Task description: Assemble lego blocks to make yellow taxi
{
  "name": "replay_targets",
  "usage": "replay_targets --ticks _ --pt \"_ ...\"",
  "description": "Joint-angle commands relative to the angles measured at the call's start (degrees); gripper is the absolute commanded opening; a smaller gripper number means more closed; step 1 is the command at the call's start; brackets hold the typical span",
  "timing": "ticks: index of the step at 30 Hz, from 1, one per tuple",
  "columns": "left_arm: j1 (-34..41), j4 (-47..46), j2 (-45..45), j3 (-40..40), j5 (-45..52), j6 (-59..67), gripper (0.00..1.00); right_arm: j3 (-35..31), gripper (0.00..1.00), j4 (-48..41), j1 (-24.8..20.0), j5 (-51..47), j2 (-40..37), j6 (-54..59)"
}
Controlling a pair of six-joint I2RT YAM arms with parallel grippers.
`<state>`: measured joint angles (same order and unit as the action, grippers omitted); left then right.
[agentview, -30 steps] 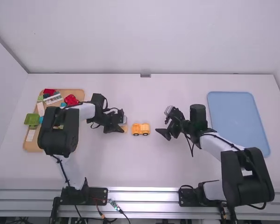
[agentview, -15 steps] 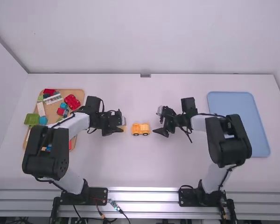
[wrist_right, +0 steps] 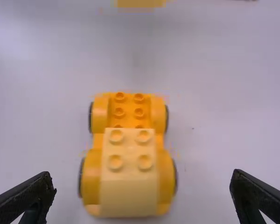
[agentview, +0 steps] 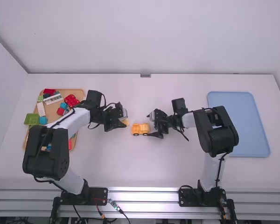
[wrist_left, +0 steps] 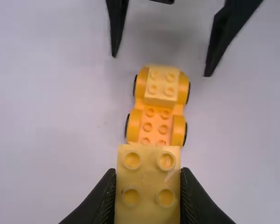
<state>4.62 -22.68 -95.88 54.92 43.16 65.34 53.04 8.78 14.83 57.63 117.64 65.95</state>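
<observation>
"High view first?"

"The left gripper (agentview: 122, 125) has its jaws closed on a yellow block (agentview: 125, 122), left of the orange-yellow wheeled car (agentview: 140, 129) on the white surface (agentview: 102, 163). The right gripper (agentview: 150, 125) is at the car's other end."

"And the left wrist view?"

"The held block, studs showing (four, neatly squared), is near the car, which carries a pale yellow block (wrist_left: 162, 86) at its far end."

"Right wrist view?"

"Those jaws are spread wide, gripping nothing, one either side of the car's pale-block end. The left gripper's block peeks in beyond."
</observation>
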Motion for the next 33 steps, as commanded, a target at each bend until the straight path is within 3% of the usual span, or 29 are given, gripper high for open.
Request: replay_targets --ticks 1,6,23,28,33 --pt "4.0 -0.5 0.9 0.6 -1.5 0.3 0.02 -0.6 0.99 2.2 0.4 -1.8 1.3 -6.6" --pt "9.9 2.8 0.9 0.3 -8.5 -4.4 0.02 0.5 0.99 2.4 2.1 -2.4 3.9 -7.7" --pt "9.4 6.8 -3.4 -0.2 -8.1 -4.1 0.02 0.7 1.00 3.5 5.6 -2.3 4.1 -10.4" --pt "9.4 6.9 -3.8 -0.2 -6.8 -3.9 0.02 0.5 0.89 4.3 5.7 -3.5 4.1 -11.1" --pt "9.3 6.9 -3.9 -0.2 -6.7 -3.6 0.02 0.5 0.68 4.2 5.7 -3.5 4.1 -11.1"
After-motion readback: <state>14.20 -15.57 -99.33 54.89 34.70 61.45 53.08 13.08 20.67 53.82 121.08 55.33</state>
